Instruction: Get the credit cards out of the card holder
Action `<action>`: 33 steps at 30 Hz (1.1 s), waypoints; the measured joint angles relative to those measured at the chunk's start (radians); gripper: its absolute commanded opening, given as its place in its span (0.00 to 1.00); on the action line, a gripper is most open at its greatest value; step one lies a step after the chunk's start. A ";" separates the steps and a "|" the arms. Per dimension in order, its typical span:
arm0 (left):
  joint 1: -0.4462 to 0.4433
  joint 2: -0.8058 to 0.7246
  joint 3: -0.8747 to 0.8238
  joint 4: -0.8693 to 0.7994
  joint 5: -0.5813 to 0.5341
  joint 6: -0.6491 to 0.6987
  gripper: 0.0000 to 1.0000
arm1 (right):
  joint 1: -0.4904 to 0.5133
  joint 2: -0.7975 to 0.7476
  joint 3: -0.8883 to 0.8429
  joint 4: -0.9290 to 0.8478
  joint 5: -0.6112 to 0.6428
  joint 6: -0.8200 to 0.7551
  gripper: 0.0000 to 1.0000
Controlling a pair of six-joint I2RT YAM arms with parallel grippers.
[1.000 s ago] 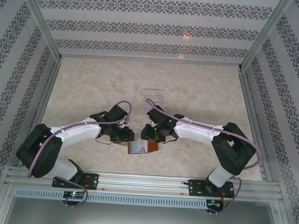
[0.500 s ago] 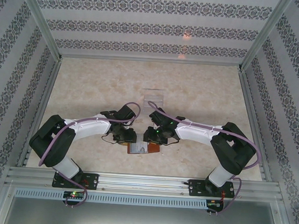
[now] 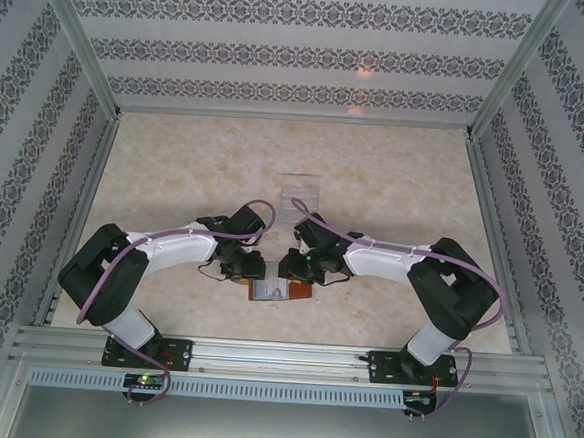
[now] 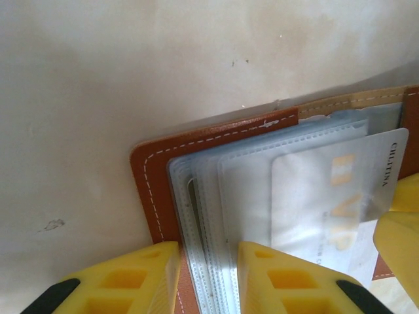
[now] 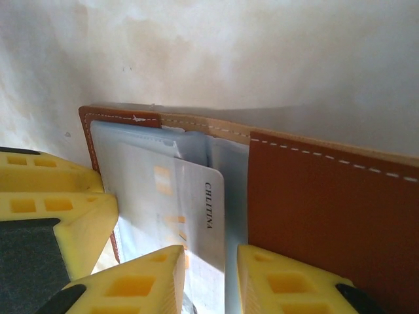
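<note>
card holder point(image 3: 280, 290): open flat on the table point(image 3: 195, 172), near side, between the two grippers
left gripper point(image 4: 209, 281): narrow, fingers astride the holder's stitched edge and the sleeve stack; can't tell if it's actually clamping
right gripper point(image 5: 211, 278): narrow, end of the top card runs into the gap between its fingers; contact hidden, grip not confirmed
credit cards: top card point(image 4: 327, 196) pale, glossy, lies over the sleeves, looks partly out; a dark edge in a rear sleeve may be another
card handling: light, thin, stiff, slick, so likely to slip in the pads; take it by the exposed short end and pull in line with the pocket
sleeves point(image 4: 242, 190): clear soft plastic, fanned, floppy; will probably drag along with a card
holder material: reddish-brown leather, white stitching, pliable and light; needs pinning or it lifts with the card
</note>
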 measured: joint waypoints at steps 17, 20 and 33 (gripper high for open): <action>0.000 0.008 0.007 -0.005 0.001 0.008 0.27 | -0.013 0.005 -0.079 0.161 -0.064 0.034 0.10; 0.000 0.010 0.009 -0.007 0.001 0.011 0.27 | -0.022 0.003 -0.085 0.172 -0.071 0.034 0.06; 0.000 0.010 0.010 -0.010 0.001 0.014 0.27 | -0.074 -0.091 -0.099 0.031 -0.019 -0.038 0.04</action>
